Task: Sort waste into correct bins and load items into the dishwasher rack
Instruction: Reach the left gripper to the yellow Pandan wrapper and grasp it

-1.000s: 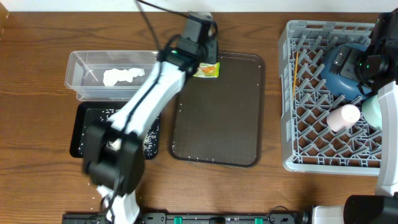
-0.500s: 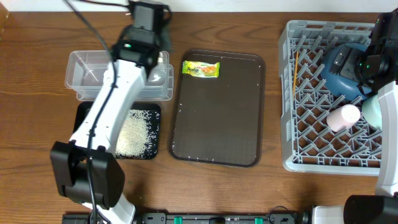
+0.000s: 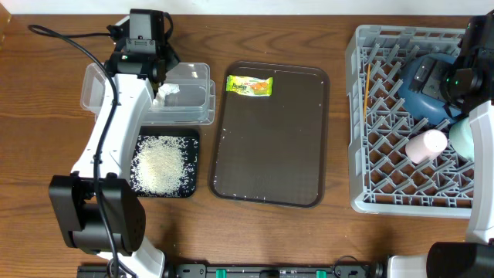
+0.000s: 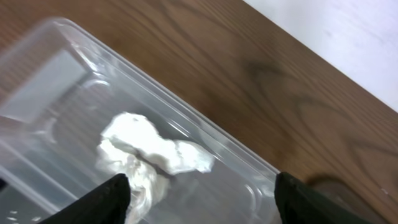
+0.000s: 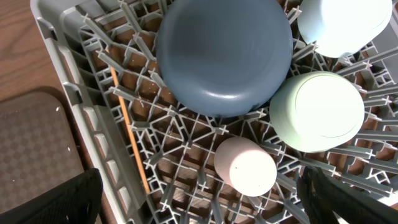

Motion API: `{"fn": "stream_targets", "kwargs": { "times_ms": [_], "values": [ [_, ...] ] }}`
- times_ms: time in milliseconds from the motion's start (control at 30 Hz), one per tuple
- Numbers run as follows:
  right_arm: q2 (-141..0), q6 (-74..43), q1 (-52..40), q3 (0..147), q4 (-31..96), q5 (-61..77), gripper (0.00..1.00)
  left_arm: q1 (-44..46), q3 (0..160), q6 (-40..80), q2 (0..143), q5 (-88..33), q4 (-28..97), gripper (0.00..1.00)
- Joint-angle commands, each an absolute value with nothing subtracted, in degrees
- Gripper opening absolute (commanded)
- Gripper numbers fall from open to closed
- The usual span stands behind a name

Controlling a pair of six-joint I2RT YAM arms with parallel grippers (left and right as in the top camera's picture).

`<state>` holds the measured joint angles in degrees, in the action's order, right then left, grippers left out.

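**Tissue in the clear tub, left tool spread above it**

Your left tool (image 4: 199, 182) hangs over the clear tub (image 3: 194, 104) at the back left of the bench (image 3: 46, 154). Its fingers stand wide apart and hold nothing. Below and between them lies the crumpled tissue (image 4: 149, 152), a white, creased wad resting on the tub floor near the back wall. Part of it sits just beside the left finger, and you cannot tell from the wrist view whether they touch.

In front of the tub, the shallow black tray (image 3: 191, 137) carries the rice (image 3: 160, 164), a pale heap with loose grains scattered around it.

The yellow-green wrapper (image 3: 249, 85) lies flat on the far left corner of the brown serving tray (image 3: 270, 147), well apart from both bins.

Your right tool (image 5: 199, 180) hovers over the grey rack (image 3: 363, 154), jaws wide and empty. In the rack you see the dark blue dish (image 5: 224, 53) bottom up, a pale bowl (image 5: 317, 112) just beside it, a second pale blue piece (image 5: 339, 25) cut by the frame edge, the pink cup (image 5: 245, 165) upside down, and the wooden stick (image 5: 127, 124) along the left wall.
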<state>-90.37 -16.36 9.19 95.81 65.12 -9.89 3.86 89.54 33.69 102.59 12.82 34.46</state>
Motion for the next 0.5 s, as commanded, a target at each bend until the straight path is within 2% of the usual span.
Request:
{"fn": "stream_targets", "kwargs": {
  "times_ms": [0, 133, 467],
  "values": [
    [-90.43, -17.15, 9.45, 95.83, 65.19, -10.04, 0.99, 4.1, 89.36, 34.85, 103.02, 3.22, 34.09, 0.79],
    [-90.43, -17.15, 9.45, 95.83, 65.17, -10.04, 0.99, 4.97, 89.36, 34.83, 103.09, -9.26, 32.8, 0.8],
    [-90.43, -17.15, 9.45, 95.83, 65.17, -10.04, 0.99, 15.59, 89.36, 31.29, 105.89, -12.67, 27.79, 0.85]
  ]
}}
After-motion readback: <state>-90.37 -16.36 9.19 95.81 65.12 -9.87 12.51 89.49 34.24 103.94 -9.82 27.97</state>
